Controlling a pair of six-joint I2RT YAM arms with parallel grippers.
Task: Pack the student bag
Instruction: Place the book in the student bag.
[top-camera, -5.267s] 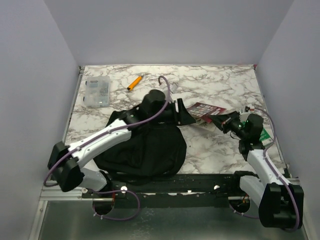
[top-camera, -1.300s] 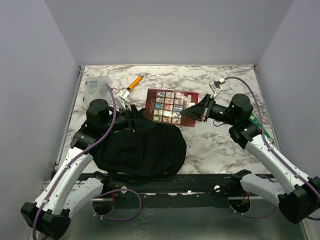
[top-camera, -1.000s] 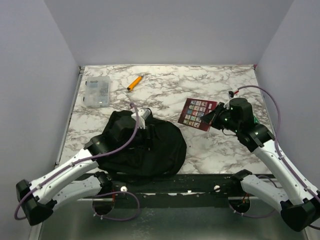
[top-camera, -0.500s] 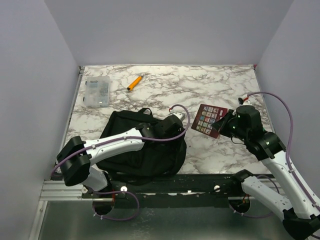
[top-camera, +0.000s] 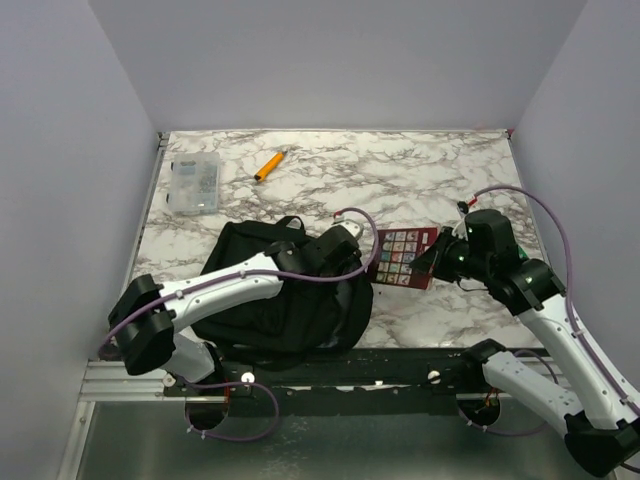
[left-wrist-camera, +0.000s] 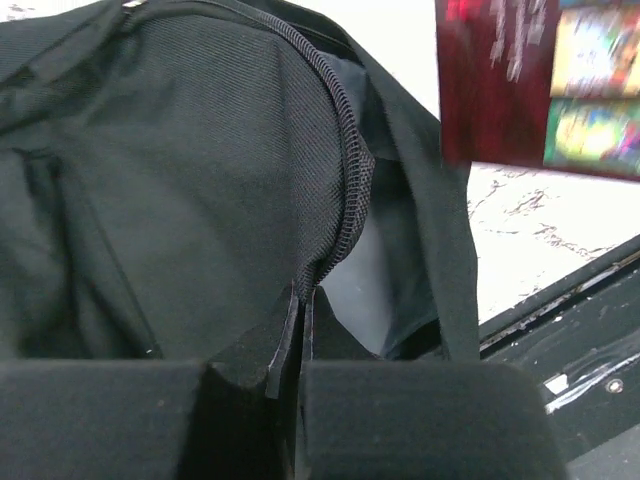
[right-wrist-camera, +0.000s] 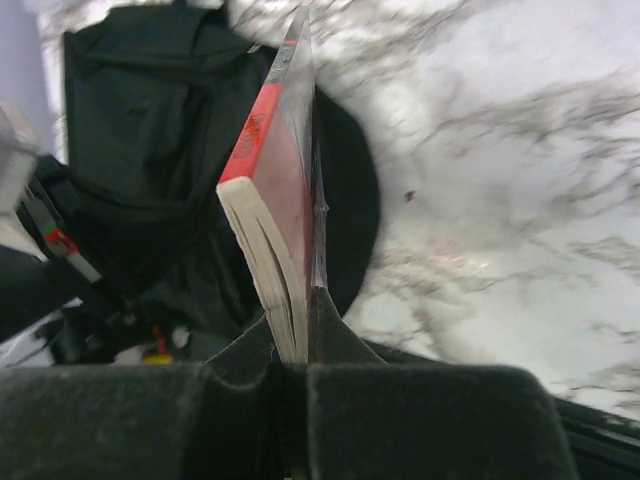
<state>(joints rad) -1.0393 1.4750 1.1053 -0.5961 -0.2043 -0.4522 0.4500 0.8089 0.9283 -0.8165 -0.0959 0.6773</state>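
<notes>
- The student bag (top-camera: 290, 315) lay flat in the lower left-centre of the top view, on the marble table (top-camera: 420, 170). Its open mouth faced right, toward the incoming item.
- The left gripper (top-camera: 350, 248) sat at the bag's upper right edge. In the left wrist view its jaws were closed tight on the fabric beside the zip edge (left-wrist-camera: 345, 170). I judged it was pinching that lip to lift it and keep the mouth gaping, since pale lining showed in the gap below the zip.
- The right gripper (right-wrist-camera: 300, 335) had its jaws clamped on the bottom edge of a book (right-wrist-camera: 275, 180). The book stood on edge between the fingers, spine-thin toward the camera.
- In the top view the book (top-camera: 400, 258) sat just right of the bag's mouth, its dark red cover with picture tiles facing up and left. Held edgewise and angled at the opening, it seemed lined up to slide in rather than be dropped flat.
- An orange marker (top-camera: 268, 165) and a clear plastic box (top-camera: 194, 182) lay in the upper left of the top view, well apart from the bag, probably waiting to be packed.
</notes>
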